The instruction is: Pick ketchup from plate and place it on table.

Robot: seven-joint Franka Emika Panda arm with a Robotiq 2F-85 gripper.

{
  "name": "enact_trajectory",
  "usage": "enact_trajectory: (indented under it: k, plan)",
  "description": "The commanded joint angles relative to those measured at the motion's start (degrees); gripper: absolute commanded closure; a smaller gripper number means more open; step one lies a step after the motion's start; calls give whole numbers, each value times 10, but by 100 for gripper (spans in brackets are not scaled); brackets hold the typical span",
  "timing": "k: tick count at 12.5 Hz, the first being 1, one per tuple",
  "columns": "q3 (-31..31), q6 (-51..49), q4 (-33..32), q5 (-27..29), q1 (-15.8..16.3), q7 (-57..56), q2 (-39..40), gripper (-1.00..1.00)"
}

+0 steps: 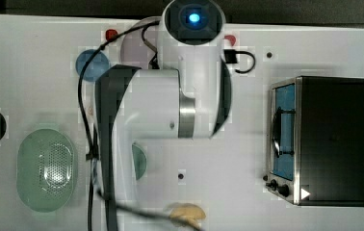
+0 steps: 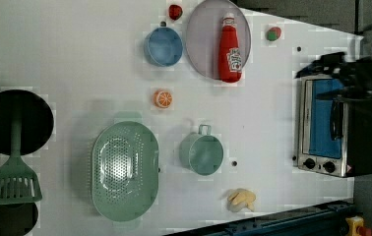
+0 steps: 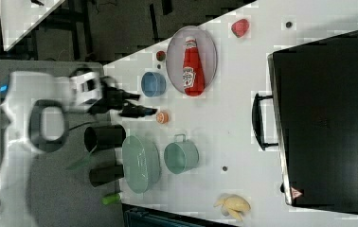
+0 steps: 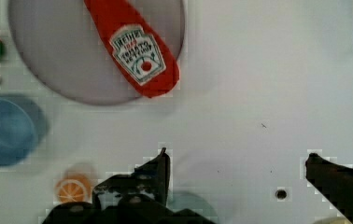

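My own arm covers most of the plate in the top view, hiding the ketchup. In the left view the ketchup lies flat on the smooth, round, lilac-grey plate, its base overhanging the rim. My gripper hangs with its dark fingers spread wide and nothing between them, over the bare white table just beside the plate. The wrist view cuts off the bottle's cap end.

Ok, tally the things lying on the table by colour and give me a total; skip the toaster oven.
Red: 3, ketchup, round fruit, strawberry
Blue: 1, bowl
Green: 3, colander, cup, spatula
Orange: 1, orange half
Yellow: 1, bananas
Lilac-grey: 1, plate
Black: 2, pan, pot
Total: 12
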Motion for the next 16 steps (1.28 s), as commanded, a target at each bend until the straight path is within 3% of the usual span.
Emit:
enact_trajectory:
  k: [1, 6, 16]
  plan:
    - [9, 47, 1, -1, 2, -110, 49, -100]
    - [9, 177, 28, -40, 9, -275, 152, -100]
    - [8, 245, 166, -68, 33, -287, 337, -100]
